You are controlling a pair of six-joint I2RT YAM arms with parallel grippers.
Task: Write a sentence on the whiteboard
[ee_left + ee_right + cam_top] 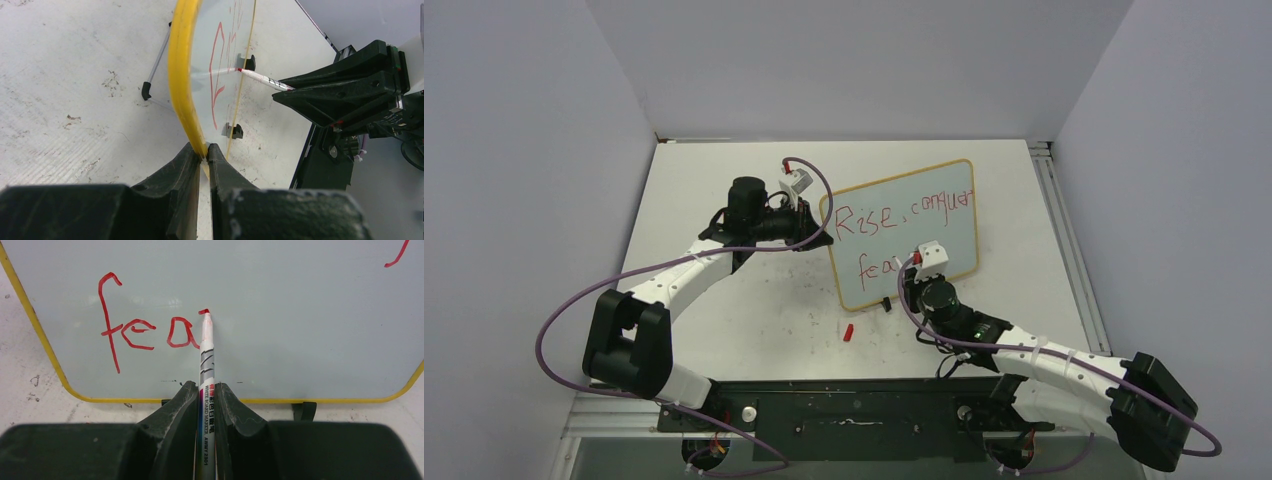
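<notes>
My left fingers [204, 150] pinch the whiteboard [949, 240] frame, my right fingers [206, 387] clamp the marker [206, 345] mid-sentence [145, 335]. Press too hard and it tips, smearing letters!

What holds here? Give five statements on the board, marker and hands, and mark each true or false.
1. The left hand pinches the board by its yellow edge. True.
2. The right hand is shut on the marker. True.
3. The marker tip hovers off the board. False: it touches the surface.
4. The lower line reads "fears." False: only "fea" is written.
5. The board lies flat. False: it stands propped up.
</notes>
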